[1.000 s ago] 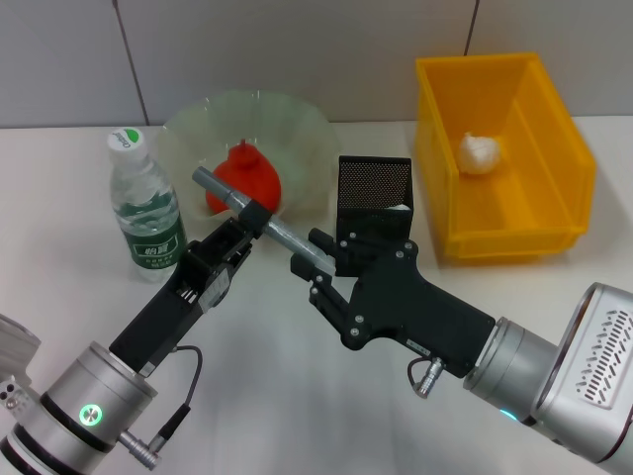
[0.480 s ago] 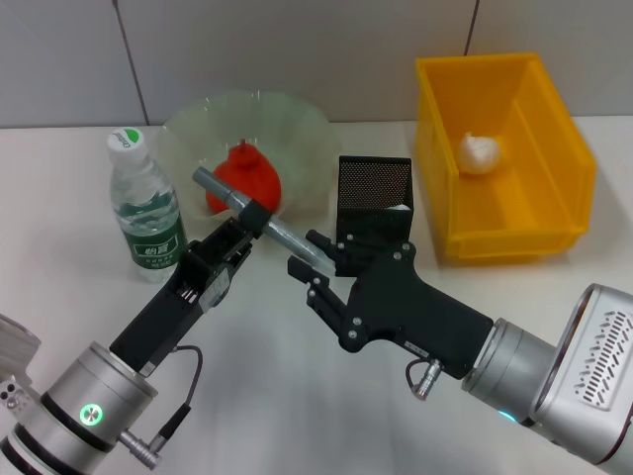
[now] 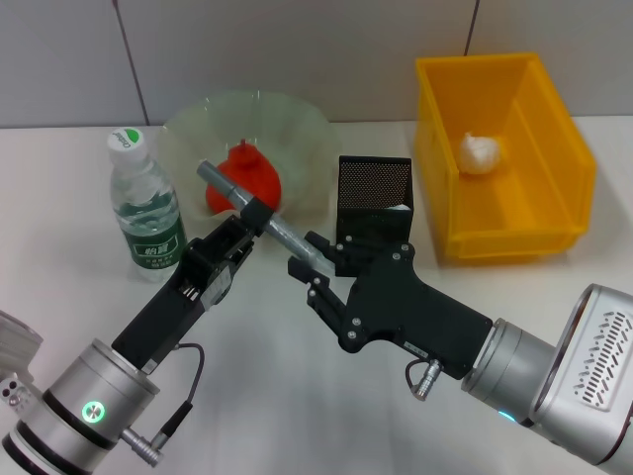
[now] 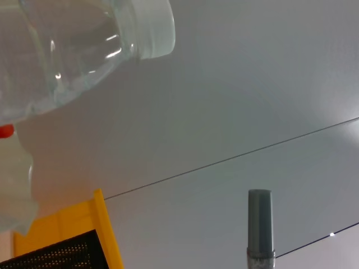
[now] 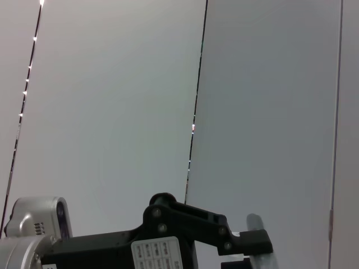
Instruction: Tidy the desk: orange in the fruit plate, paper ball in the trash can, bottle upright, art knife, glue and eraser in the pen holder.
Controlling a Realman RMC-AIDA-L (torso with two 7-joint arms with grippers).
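Now, closed firmly on the art knife [image 3: 285, 236] near its middle: the left gripper [image 3: 247, 223], raised off the table [image 3: 59, 297], with the knife slanting through it. One end pokes up and away beyond the fingers; the other runs down towards the right gripper [image 3: 309, 255]. Closed on that lower end, the right gripper's fingers, gripping it too. Looks very much like a hand-over in mid-air.

Handling, by judgement: light, stiff, slim and smooth-sided, so likely to swivel or slip in a loose pinch. Best held square across the bare grey shaft between the right fingertips, well short of the left fingers, and clamped fully before any release on the other side. Possibly a blade at one tip; cannot tell which.

Room to move: pen holder [image 3: 374, 183] right behind the right gripper, mouth open, narrow, hard mesh rim to catch on. Needs a lift and a steep tilt to drop the knife in end first. Just beyond the left gripper, the fruit plate [image 3: 297, 124] with the orange [image 3: 245, 178] in it, near the knife's upper end. Beside that gripper's outer flank, the bottle [image 3: 146, 213], upright and easy to topple. Far out past the right gripper, the trash can [image 3: 554, 148] holding the paper ball [image 3: 479, 151], well clear.
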